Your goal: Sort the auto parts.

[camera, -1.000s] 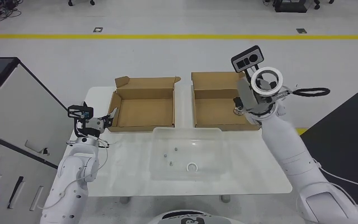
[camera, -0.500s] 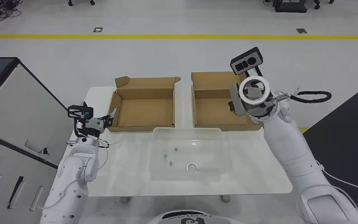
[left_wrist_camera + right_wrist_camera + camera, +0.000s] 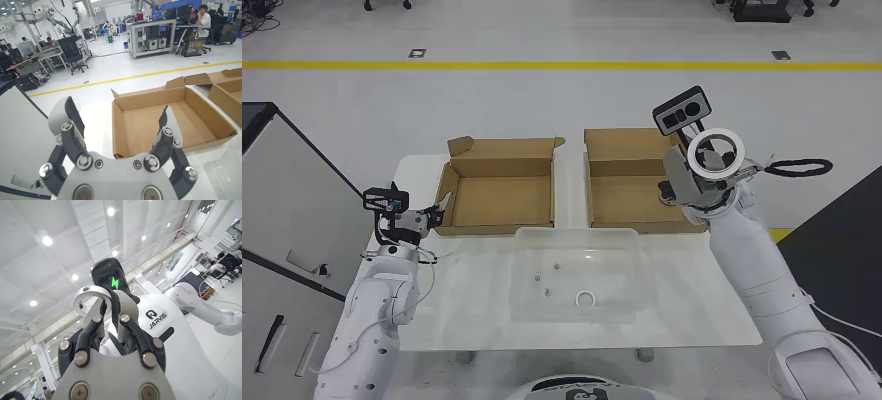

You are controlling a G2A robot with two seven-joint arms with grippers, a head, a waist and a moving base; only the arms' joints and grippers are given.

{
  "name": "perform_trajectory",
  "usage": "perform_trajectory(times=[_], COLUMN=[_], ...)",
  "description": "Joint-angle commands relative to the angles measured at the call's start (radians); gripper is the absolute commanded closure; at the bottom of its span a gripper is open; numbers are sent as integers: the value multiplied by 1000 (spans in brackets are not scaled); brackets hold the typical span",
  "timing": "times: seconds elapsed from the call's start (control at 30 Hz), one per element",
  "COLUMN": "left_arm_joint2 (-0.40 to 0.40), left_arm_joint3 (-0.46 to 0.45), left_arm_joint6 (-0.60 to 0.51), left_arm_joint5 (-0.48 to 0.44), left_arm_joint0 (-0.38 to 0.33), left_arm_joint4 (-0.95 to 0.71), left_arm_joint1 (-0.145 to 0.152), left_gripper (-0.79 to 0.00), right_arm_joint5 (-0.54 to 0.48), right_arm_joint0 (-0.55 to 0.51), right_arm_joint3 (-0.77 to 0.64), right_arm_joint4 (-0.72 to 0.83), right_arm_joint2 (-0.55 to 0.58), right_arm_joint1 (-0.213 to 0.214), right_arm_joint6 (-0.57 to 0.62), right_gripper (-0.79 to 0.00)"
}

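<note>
My right gripper (image 3: 108,301) is shut on the rim of a silver metal ring (image 3: 94,291) and points upward. From above, the ring (image 3: 715,153) hangs high over the right edge of the right cardboard box (image 3: 627,195), with the right gripper (image 3: 697,170) under it. Near the table's left edge my left gripper (image 3: 437,212) stands open and holds nothing, beside the left cardboard box (image 3: 500,200). In its own view the left gripper (image 3: 118,108) faces that box (image 3: 149,98), whose floor is bare.
A clear plastic tray (image 3: 622,240) sits in front of the boxes and holds three small fasteners (image 3: 547,292) and a white ring (image 3: 585,298). The white table (image 3: 462,300) is bare on either side of the tray. A grey cabinet (image 3: 292,190) stands to the left.
The right arm swung the ring left and nearer, then back to the right over the right box's edge. The left arm kept still.
</note>
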Motion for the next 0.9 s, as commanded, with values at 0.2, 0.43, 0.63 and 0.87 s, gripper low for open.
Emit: perform_trajectory(times=[0.2,0.43,0.63,0.87], left_arm_joint2=[0,0,0,0], left_arm_joint3=[0,0,0,0], left_arm_joint6=[0,0,0,0], left_arm_joint5=[0,0,0,0], left_arm_joint0=[0,0,0,0], left_arm_joint4=[0,0,0,0], left_arm_joint1=[0,0,0,0], left_gripper=[-785,-785,-785,-785], right_arm_joint5=[0,1,-8,31], right_arm_joint0=[0,-5,-27,-37], right_arm_joint3=[0,10,67,125], right_arm_joint4=[0,-67,-272,-612], right_arm_joint2=[0,17,124,281], right_arm_joint1=[0,3,26,68], right_arm_joint6=[0,-49,-105,-205], right_gripper=[0,0,0,0])
